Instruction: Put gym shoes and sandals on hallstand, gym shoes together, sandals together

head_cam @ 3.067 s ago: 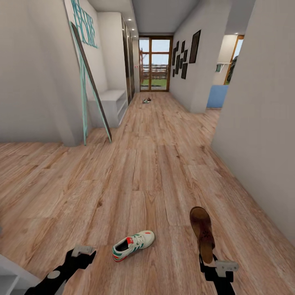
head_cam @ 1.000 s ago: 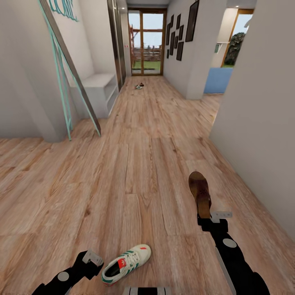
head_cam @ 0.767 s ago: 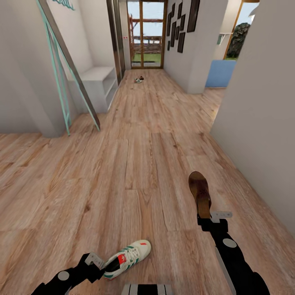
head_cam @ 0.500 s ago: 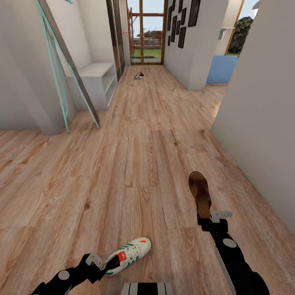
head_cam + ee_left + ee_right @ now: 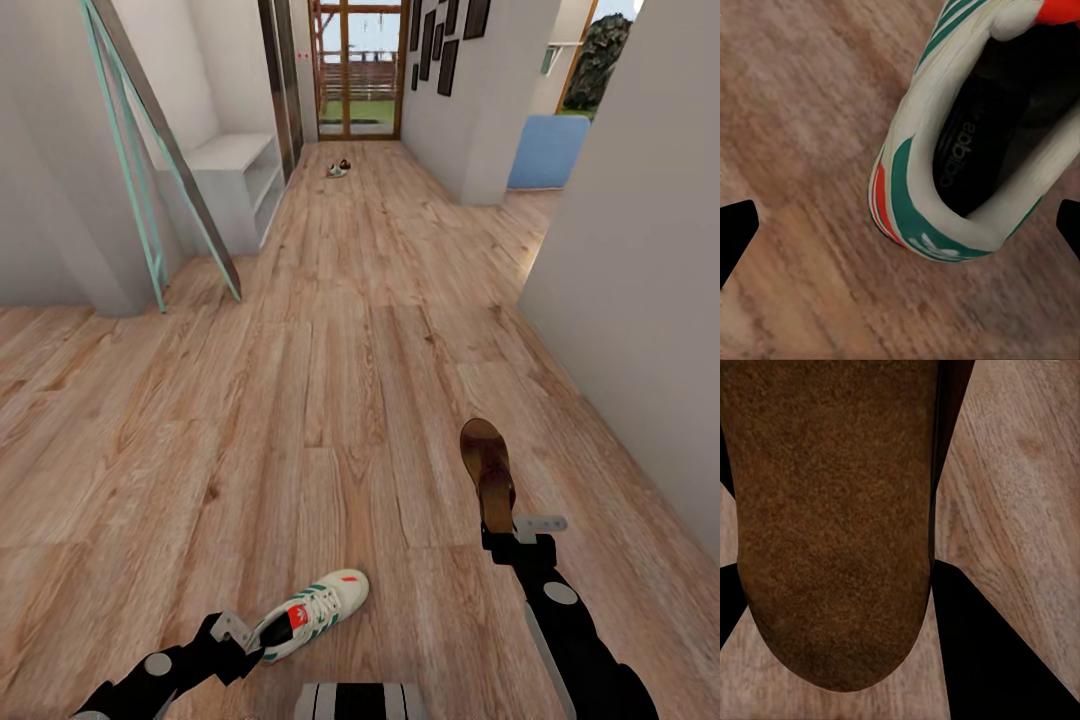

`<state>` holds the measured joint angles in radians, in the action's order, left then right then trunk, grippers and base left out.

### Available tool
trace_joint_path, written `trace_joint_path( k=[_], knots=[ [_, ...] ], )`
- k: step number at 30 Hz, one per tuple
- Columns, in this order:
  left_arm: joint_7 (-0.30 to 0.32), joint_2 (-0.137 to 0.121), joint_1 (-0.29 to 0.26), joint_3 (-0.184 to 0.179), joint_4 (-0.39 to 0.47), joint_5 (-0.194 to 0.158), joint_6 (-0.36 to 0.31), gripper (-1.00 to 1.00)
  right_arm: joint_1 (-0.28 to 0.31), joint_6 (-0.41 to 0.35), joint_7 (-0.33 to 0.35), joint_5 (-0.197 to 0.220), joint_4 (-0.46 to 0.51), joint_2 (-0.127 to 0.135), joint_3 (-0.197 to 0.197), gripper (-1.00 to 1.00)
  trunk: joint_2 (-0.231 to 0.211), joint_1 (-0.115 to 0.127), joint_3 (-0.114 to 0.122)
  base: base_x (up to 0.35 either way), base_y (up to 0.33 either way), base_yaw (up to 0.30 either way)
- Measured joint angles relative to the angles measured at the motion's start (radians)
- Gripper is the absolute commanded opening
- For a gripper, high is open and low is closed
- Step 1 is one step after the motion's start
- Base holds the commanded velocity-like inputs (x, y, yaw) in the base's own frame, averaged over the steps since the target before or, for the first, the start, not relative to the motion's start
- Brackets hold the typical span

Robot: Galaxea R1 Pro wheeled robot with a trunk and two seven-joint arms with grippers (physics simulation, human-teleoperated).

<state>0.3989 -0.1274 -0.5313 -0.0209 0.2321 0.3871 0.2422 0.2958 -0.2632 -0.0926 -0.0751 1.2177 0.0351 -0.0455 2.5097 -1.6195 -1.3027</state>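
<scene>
The corridor floor of wood planks runs toward a glass door, with a white shelving unit against the left wall. The right gripper pinches the heel of one brown sandal, held off the planks. The left gripper has its fingers spread wide around the heel of one gym shoe lying on the floor. Two more shoes, too small to tell apart, lie far down the corridor.

Home corridor: wood-plank floor, framed wall pictures, glazed door
</scene>
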Motion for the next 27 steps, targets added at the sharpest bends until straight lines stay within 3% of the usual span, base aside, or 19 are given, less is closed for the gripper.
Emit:
trace_joint_path(
  k=[2, 4, 8, 15, 20, 27],
  knots=[
    [0.000, 0.001, 0.000, -0.003, 0.000, 0.010, 0.000, 1.00, 0.000, 0.000, 0.000, 0.000, 0.000, 0.000, 0.000, -1.00, 0.000, 0.000, 0.000, 0.000, 0.000, 0.000],
    [-0.001, 0.002, -0.002, -0.010, 0.004, 0.052, -0.003, 1.00, 0.000, 0.000, 0.000, 0.000, 0.001, 0.000, 0.000, -1.00, 0.000, 0.000, -0.002, 0.000, 0.000, 0.000],
    [0.000, 0.001, -0.002, -0.012, 0.024, 0.073, -0.005, 1.00, 0.000, 0.000, 0.000, 0.000, 0.003, 0.000, 0.000, -1.00, 0.001, -0.001, -0.018, 0.000, 0.000, 0.000],
    [0.000, 0.002, -0.002, -0.013, 0.073, 0.078, -0.041, 1.00, 0.000, 0.000, 0.000, 0.000, 0.006, 0.000, -0.001, -1.00, 0.002, -0.005, -0.056, 0.000, 0.000, 0.000],
    [0.006, 0.001, -0.002, -0.019, 0.143, 0.080, -0.119, 1.00, 0.000, 0.000, 0.000, 0.000, 0.007, 0.000, -0.001, -1.00, 0.002, -0.004, -0.058, 0.000, 0.000, 0.000],
    [0.017, 0.003, -0.002, -0.021, 0.155, 0.080, -0.129, 1.00, 0.000, -0.001, 0.000, 0.000, 0.008, 0.000, -0.002, -1.00, 0.003, -0.006, -0.070, 0.000, 0.000, 0.000]
  ],
)
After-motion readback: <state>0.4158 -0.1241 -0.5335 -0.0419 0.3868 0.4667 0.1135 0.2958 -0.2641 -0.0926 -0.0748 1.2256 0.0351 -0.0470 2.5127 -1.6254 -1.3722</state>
